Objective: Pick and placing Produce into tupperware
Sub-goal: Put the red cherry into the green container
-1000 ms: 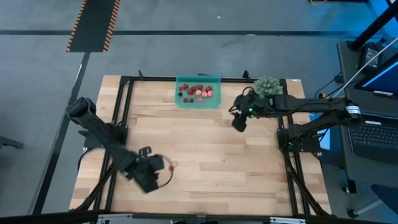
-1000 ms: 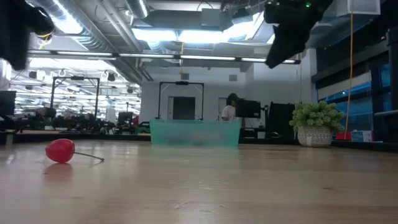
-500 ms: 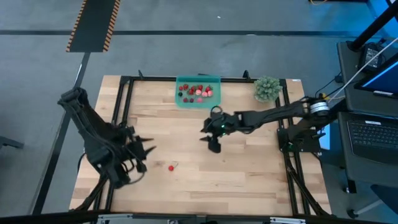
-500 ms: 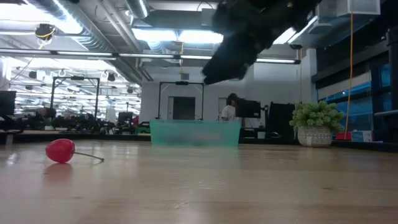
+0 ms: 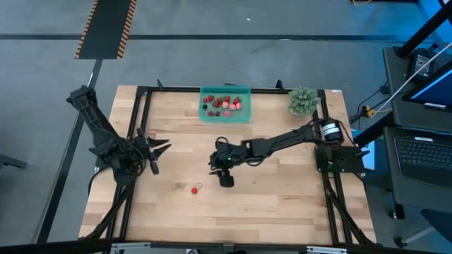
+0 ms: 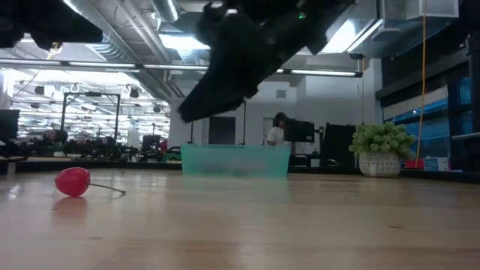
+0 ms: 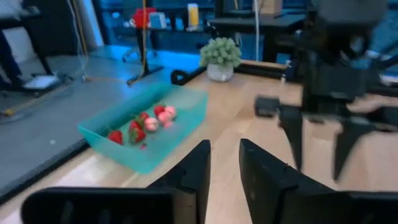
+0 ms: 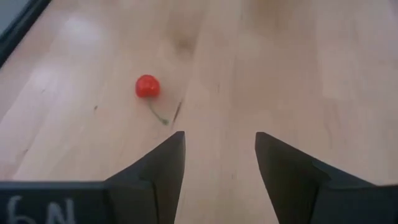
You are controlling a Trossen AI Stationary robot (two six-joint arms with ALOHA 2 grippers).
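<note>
The produce: one red cherry-like piece (image 5: 194,189) with a thin stem lies loose on the bare wood of the tabletop (image 5: 268,204), toward the near-left part of the working area. It rests on its side in the low view (image 6: 73,181), stem pointing away along the surface. The other pieces (image 5: 224,104), red with some pale pink and dark ones, sit inside the tupperware (image 5: 224,115), a shallow teal container at the far edge of the tabletop, roughly centred. The left wrist view shows the same container (image 7: 149,134) with berries on its floor.

Right claw (image 5: 225,180): extended across the middle of the tabletop, raised above the surface, near the loose cherry but not touching it. In the right wrist view the cherry (image 8: 147,86) lies ahead of the fingers and off to one side of the gap, clear of both. The fingers (image 8: 163,163) stand apart with bare wood between them; nothing is held.

Left claw (image 5: 158,149): drawn back at the left edge of the tabletop, well apart from the cherry and the tupperware. Its fingers (image 7: 193,174) show a narrow gap with nothing between them; whether they count as open or closed cannot be told.

A small potted green plant (image 5: 303,100) stands at the far right corner, beside the tupperware but apart from it.
</note>
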